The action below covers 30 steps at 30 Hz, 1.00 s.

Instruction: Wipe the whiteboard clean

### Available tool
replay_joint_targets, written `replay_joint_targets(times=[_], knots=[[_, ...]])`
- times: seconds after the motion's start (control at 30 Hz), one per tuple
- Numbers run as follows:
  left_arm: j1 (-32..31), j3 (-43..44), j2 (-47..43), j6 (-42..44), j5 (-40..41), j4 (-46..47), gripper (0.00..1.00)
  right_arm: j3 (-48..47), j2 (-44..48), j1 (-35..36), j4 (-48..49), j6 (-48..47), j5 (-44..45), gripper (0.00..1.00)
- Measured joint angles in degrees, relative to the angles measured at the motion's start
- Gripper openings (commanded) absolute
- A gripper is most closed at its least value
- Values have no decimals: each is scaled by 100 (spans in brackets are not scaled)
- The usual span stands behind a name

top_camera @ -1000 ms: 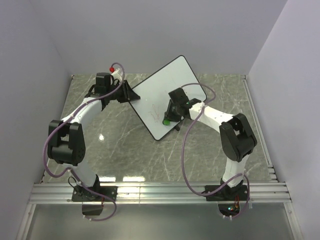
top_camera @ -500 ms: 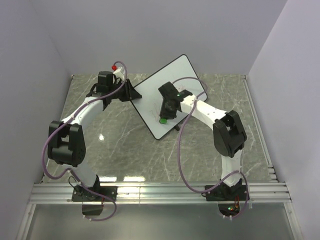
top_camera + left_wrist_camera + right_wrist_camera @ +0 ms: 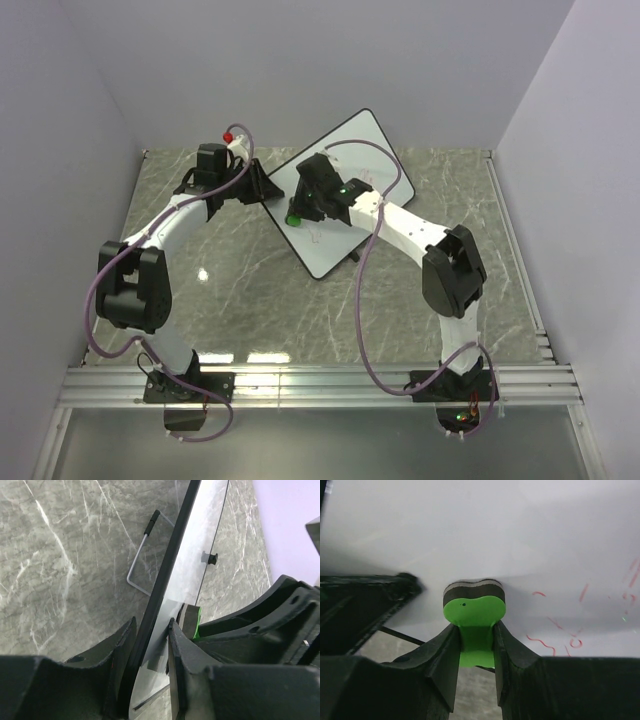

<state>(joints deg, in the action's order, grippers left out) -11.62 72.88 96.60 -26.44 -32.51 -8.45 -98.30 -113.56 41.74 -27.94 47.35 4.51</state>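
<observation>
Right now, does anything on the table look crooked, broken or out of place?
The whiteboard sits diagonal to the edges of the table, but the left gripper is clamped on its rim, so that looks deliberate. Red scribbles show beside the eraser pinched in the right gripper. Nothing looks spilled or broken.

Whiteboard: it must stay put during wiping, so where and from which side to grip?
Grip the whiteboard by its black rim at the left corner, edge-on from the left, one finger per face. It is thin, so only an edge fits; the left gripper is clamped there, leaving the face for the eraser.
</observation>
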Motion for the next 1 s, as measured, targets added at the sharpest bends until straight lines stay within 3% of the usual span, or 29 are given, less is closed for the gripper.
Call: replay_joint_targets(times=[0.8,1.0], knots=[[2,313,184,-280,17,-413,0,3893,1143,-24,4286,1421,249,0],[2,310,179,-295,13,-407,0,4531,1316,-35,4878,1672,232,0]])
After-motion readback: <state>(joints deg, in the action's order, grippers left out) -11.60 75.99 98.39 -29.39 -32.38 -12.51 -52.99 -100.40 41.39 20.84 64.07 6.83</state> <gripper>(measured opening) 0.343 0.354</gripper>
